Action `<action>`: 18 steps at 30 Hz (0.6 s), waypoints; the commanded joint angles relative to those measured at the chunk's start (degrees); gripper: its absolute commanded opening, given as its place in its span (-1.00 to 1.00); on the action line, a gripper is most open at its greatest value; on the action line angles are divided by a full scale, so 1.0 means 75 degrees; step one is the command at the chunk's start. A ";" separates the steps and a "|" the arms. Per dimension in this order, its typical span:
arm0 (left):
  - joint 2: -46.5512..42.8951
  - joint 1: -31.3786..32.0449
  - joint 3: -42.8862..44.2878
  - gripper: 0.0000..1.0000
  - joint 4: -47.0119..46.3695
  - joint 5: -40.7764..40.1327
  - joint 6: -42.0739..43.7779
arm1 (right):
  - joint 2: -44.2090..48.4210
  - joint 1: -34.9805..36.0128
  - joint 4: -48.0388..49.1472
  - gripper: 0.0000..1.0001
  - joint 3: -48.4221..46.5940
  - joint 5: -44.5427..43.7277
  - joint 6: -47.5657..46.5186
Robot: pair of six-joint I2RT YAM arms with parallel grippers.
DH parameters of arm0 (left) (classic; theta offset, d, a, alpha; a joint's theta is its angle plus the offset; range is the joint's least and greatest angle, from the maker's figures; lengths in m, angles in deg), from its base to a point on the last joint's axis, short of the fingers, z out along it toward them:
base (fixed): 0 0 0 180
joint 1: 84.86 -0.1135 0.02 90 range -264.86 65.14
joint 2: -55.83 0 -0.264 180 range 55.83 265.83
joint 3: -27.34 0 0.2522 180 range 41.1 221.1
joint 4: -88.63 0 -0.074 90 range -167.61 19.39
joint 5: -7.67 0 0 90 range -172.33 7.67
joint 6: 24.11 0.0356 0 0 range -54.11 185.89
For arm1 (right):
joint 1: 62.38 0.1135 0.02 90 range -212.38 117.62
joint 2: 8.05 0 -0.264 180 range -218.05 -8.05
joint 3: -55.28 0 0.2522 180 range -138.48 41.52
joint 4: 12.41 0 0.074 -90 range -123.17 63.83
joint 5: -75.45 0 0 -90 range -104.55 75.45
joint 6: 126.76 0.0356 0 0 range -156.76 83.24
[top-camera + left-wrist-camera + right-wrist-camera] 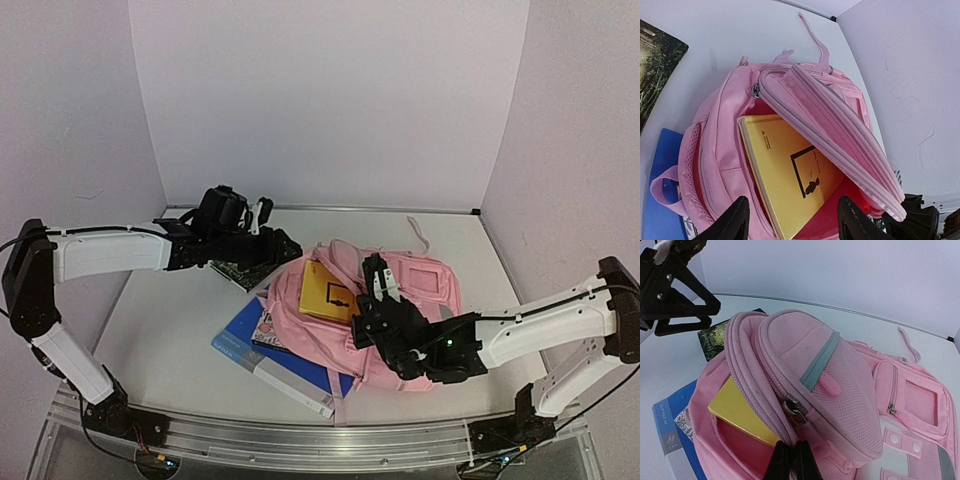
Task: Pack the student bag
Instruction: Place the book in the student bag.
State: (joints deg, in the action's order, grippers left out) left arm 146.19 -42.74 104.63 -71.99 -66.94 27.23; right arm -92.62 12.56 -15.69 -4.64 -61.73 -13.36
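Observation:
The pink student bag (410, 300) lies on the table with its main compartment open to the left. A yellow book (325, 292) sits partly inside the opening; it also shows in the left wrist view (785, 170) and the right wrist view (737, 410). My right gripper (376, 272) is shut on the edge of the bag's upper flap (790, 460) and holds it lifted. My left gripper (280, 246) is open and empty (792, 222), hovering just left of the opening, above the book.
A blue book (270, 355) lies under the bag's left side, reaching the near edge. A dark green book (238, 270) lies under my left gripper. The left fingers (690, 305) show in the right wrist view. White walls enclose the table.

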 commanded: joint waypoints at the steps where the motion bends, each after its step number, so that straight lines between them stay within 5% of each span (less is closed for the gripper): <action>1: 0.0175 0.0129 0.0244 0.10 0.0154 0.0365 0.0328 | 0.0023 0.0052 0.1052 -1.00 -0.0606 -0.0438 0.0089; 18: 0.1531 0.0435 0.0979 -0.16 0.0645 0.0424 0.0428 | 0.0181 0.0064 0.1052 -1.00 -0.0467 -0.0513 0.0112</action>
State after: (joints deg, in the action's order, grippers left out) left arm 156.42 -40.04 108.89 -67.40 -64.49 29.07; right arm -93.20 12.56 -15.63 -4.98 -61.87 -13.45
